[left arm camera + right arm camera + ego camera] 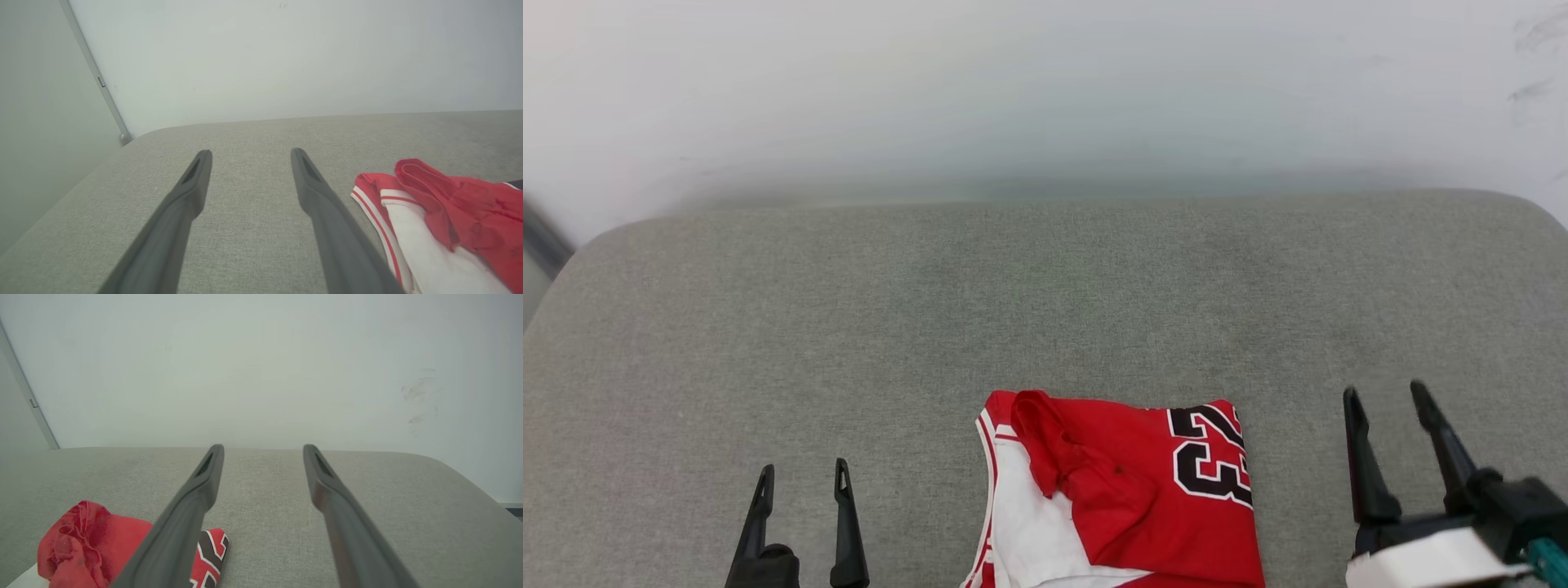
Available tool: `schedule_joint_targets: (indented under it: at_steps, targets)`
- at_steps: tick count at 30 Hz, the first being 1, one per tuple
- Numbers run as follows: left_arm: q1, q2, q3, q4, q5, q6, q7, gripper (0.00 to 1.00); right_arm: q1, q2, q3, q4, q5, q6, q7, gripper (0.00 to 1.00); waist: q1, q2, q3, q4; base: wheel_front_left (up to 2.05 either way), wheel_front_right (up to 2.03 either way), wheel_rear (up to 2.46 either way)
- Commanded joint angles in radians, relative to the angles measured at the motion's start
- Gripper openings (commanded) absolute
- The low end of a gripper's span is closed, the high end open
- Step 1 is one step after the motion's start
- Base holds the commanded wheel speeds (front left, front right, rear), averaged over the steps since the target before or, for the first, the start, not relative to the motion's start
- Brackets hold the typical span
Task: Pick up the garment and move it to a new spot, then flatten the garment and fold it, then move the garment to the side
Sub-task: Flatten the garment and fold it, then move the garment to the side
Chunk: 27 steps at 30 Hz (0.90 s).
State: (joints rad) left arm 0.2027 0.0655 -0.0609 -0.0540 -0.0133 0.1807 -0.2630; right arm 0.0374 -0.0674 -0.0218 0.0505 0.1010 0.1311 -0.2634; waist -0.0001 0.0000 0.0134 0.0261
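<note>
The left pincer (803, 467) hovers well above the grey fabric-topped desk (1045, 286). Its two dark fingers are spread wide and there is nothing between them. In its own wrist view only bare cloth lies ahead of the fingers.

Just to the right of that pincer, and apart from it, lies the garment (1127, 490). It is a rumpled red shirt with a white sleeve panel and striped trim on the side nearer the left pincer. A loose red flap is bunched over its middle, and a black "23" shows on the side nearer the right pincer. Its near part runs past the bottom edge of the head view.

Further right, the right pincer (1385, 390) also stands wide and empty. The shirt sits off to its left, and one finger crosses in front of the printed corner in the right wrist view without touching it.

The two pincers flank the shirt, which seems a ready stance for taking it from either edge. Judging by the bunching, flattening is not yet done, and that loose flap will likely drag or slip when the shirt is lifted.
</note>
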Motion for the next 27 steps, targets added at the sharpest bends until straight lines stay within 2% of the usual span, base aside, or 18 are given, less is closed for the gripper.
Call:
schedule_joint_targets:
  at_steps: [1, 11, 20, 24, 27]
  targets:
    - [0.016, -0.001, -0.002, -0.003, -0.002, -0.003, -0.002, 1.0, 0.027, 0.007, -0.001, -0.007, -0.002, -0.001, -0.001, 1.0, 0.0001, 0.0, -0.005, 0.002, 0.0, 0.0, 0.0]
    - [0.031, 0.001, -0.001, -0.011, -0.001, -0.021, -0.002, 1.0, 0.117, 0.019, -0.024, -0.047, 0.037, -0.001, -0.001, 1.0, 0.0001, 0.0, -0.014, 0.001, 0.0, 0.0, 0.0]
    - [0.017, 0.001, 0.006, -0.011, -0.002, -0.032, -0.002, 1.0, -0.026, 0.019, -0.019, -0.094, -0.006, -0.001, -0.001, 1.0, 0.0001, 0.0, 0.0, -0.001, 0.0, 0.0, 0.0]
    - [-0.003, -0.001, 0.008, -0.008, -0.007, -0.038, -0.002, 1.0, -0.157, -0.038, 0.021, -0.076, -0.027, -0.001, 0.004, 1.0, 0.0001, 0.0, 0.02, 0.001, 0.0, 0.0, 0.0]
    - [-0.012, -0.002, 0.01, -0.007, -0.005, -0.039, -0.002, 1.0, -0.275, -0.12, 0.089, -0.052, -0.02, -0.001, 0.087, 1.0, 0.0001, 0.0, 0.039, 0.001, 0.0, 0.0, 0.0]
